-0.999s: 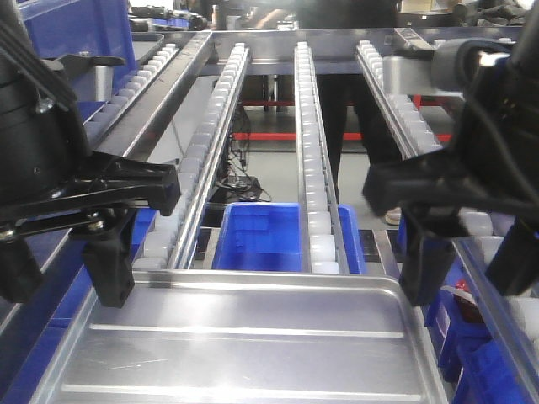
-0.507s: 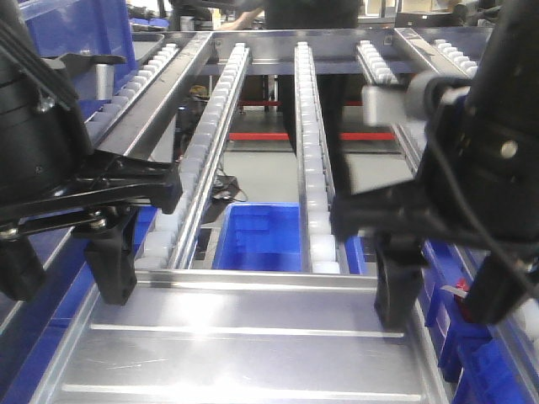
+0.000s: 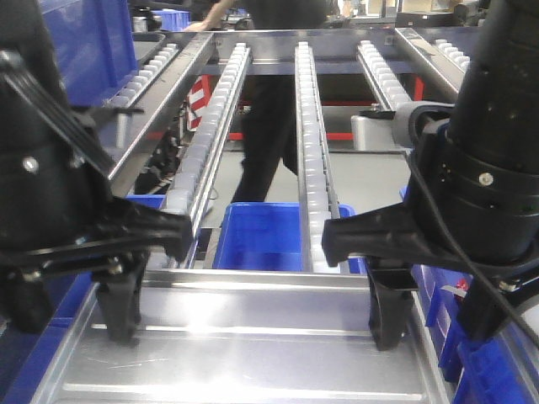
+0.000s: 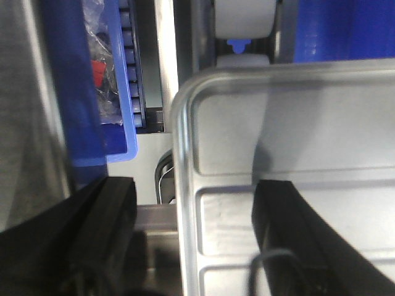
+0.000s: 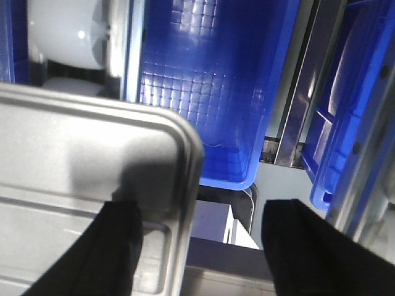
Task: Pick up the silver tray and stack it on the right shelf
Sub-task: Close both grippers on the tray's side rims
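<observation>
Straddling the left rim of the silver tray point(image 3: 253, 358), the left end effector point(image 4: 191, 231) stands spread, one finger inside and one outside. The right end effector point(image 5: 203, 246) is spread likewise across the right rim. The tray's far edge lies just before the roller rails.

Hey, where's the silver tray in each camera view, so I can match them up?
Front view: the silver tray fills the bottom edge, below the roller rails.
Left wrist: tray fills the right side, its rounded corner upper centre.
Right wrist: tray fills the lower left, corner near centre.
Shared landmark: the blue bin beyond the tray's far rim.
</observation>
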`<move>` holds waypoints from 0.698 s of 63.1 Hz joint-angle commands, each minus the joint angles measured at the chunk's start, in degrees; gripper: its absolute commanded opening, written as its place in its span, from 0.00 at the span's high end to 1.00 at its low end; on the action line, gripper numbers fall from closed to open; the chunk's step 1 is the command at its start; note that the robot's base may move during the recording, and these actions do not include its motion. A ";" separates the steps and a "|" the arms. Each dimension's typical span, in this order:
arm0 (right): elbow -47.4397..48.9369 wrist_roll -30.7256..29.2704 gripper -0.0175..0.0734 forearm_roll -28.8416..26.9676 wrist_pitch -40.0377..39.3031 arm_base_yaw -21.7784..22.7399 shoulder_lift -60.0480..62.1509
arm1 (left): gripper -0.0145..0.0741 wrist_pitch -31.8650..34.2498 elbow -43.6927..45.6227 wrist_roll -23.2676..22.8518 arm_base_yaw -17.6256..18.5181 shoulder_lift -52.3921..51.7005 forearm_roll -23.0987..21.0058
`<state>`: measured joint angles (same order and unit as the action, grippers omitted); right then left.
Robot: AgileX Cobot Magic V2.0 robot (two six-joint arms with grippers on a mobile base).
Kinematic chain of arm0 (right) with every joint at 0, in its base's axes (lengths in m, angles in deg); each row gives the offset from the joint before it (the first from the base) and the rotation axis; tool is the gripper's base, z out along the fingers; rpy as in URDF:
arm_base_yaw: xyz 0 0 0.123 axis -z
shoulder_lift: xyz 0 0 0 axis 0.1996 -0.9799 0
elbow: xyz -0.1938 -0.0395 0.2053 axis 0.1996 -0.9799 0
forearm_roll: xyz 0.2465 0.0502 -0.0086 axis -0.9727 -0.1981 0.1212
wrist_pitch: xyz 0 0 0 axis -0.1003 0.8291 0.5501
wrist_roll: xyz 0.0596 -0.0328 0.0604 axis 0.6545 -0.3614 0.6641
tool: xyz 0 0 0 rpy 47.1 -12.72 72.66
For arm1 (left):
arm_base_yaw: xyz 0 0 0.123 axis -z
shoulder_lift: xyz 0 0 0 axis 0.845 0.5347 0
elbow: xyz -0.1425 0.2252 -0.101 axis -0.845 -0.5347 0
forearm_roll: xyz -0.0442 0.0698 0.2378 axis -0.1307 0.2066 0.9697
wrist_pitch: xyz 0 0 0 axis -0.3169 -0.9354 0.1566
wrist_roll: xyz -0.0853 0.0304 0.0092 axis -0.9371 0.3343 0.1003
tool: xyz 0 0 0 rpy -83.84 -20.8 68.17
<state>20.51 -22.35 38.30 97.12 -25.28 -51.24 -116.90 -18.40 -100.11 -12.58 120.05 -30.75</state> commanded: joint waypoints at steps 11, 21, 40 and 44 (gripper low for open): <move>1.57 0.07 0.24 0.88 -2.11 0.19 -0.45 | 0.48 2.19 1.56 -0.79 0.05 -0.33 0.62; 1.57 0.07 0.24 0.88 -2.94 0.19 -0.74 | 0.48 2.31 1.56 -0.79 0.05 1.02 0.62; 1.57 0.07 0.52 0.88 -2.98 0.19 -0.74 | 0.51 3.70 1.56 -0.79 0.05 1.15 0.62; 1.57 0.07 0.61 0.88 -2.98 0.19 -0.74 | 0.57 3.82 1.56 -0.79 -0.05 1.15 0.71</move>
<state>21.33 -22.12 37.93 94.24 -25.28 -52.90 -114.46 -17.71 -100.20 -12.58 122.21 -30.17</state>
